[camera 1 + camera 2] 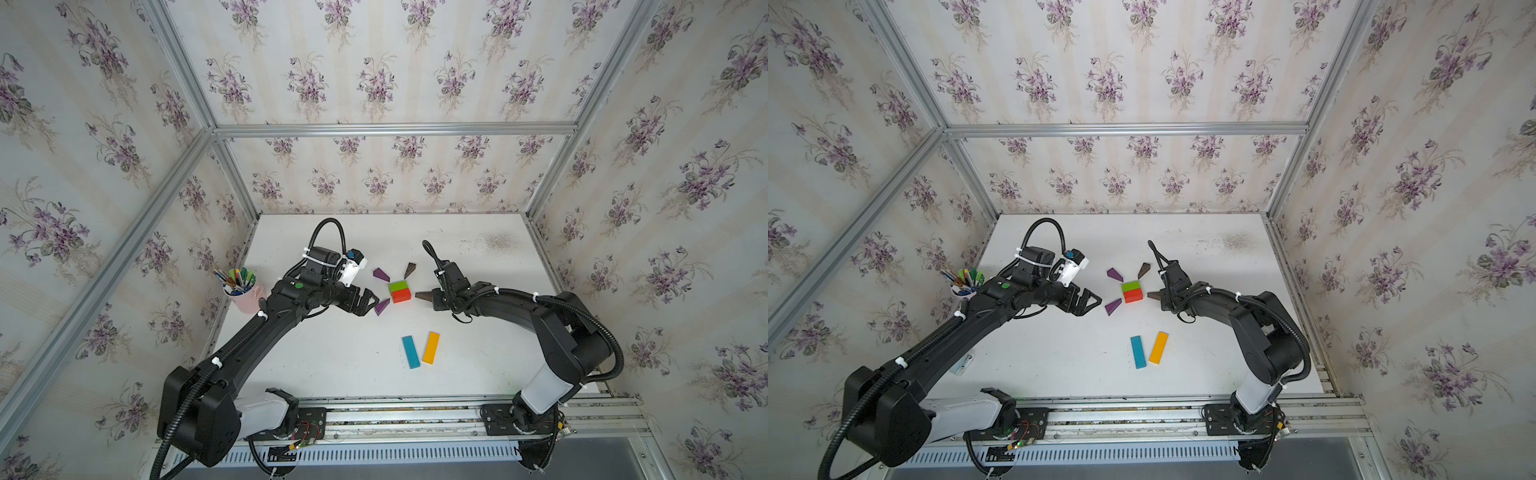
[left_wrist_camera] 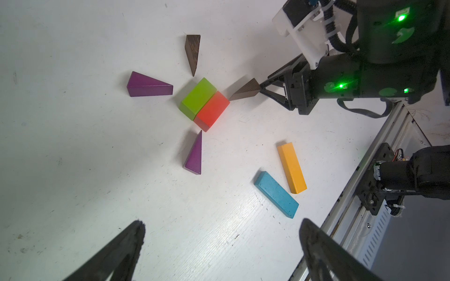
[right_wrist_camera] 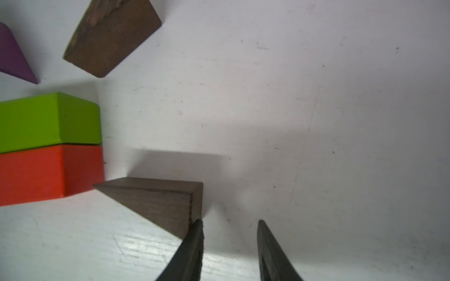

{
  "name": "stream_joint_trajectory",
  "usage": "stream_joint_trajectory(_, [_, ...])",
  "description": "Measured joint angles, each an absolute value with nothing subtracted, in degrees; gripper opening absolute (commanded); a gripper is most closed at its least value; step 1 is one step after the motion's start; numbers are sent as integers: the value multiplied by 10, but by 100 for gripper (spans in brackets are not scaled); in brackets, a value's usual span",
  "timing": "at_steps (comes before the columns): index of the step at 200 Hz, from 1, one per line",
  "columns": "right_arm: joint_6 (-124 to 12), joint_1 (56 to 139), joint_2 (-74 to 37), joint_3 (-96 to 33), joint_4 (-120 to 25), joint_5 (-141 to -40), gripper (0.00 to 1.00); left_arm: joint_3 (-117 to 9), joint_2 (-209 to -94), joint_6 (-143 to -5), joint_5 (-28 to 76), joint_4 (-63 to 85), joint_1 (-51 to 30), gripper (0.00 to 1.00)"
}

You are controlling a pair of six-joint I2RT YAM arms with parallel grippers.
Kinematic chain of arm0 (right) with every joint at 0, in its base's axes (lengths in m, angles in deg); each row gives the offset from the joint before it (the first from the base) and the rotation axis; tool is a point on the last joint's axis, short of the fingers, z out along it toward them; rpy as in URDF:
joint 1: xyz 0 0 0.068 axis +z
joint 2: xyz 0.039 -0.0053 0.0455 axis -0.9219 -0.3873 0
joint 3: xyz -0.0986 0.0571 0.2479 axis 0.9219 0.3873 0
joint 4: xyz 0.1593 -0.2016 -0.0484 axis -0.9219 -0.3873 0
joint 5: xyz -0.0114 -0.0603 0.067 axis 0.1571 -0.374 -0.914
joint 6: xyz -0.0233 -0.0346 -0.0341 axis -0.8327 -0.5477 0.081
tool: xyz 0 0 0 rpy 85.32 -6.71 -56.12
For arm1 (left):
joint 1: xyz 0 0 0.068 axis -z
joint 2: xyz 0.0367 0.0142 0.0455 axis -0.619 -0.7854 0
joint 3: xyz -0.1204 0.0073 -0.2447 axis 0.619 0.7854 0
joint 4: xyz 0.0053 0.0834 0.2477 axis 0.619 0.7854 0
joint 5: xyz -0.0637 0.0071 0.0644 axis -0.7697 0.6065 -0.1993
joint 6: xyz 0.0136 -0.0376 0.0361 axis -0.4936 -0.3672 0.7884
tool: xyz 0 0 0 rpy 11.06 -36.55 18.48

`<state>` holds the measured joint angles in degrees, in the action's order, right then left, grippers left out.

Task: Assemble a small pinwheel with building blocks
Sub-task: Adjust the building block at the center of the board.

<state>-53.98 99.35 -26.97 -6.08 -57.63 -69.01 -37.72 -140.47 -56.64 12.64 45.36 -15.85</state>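
Observation:
The green block (image 1: pixel 398 286) and red block (image 1: pixel 401 295) lie side by side as a square. Around them lie two purple wedges (image 1: pixel 380 274) (image 1: pixel 382 306) and a brown wedge (image 1: pixel 410 270), each a little apart from the square. A second brown wedge (image 3: pixel 160 202) points its tip at the red block (image 3: pixel 31 177). My right gripper (image 3: pixel 229 221) is open behind it, one fingertip (image 3: pixel 197 233) touching the wedge's wide end, nothing between the fingers. My left gripper (image 2: pixel 222 222) stands wide open and empty, just left of the lower purple wedge (image 2: pixel 194 155). The blue bar (image 1: pixel 411 352) and orange bar (image 1: pixel 431 348) lie nearer the front.
A pink cup of coloured pens (image 1: pixel 245 297) stands at the table's left edge behind my left arm. The metal rail (image 1: pixel 415 409) with both arm bases runs along the front. Papered walls close in the back and both sides.

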Motion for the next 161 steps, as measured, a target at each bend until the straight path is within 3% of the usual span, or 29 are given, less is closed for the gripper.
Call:
stream_joint_trajectory(117, [-551, 991, -268, -69, -574, -683, 40, -380, -1407, -566, 125, 454, -160, 99])
stream_joint_trajectory(161, [-553, 991, -184, -34, -580, -645, 52, -380, -1393, -566, 126, 454, -160, 100])
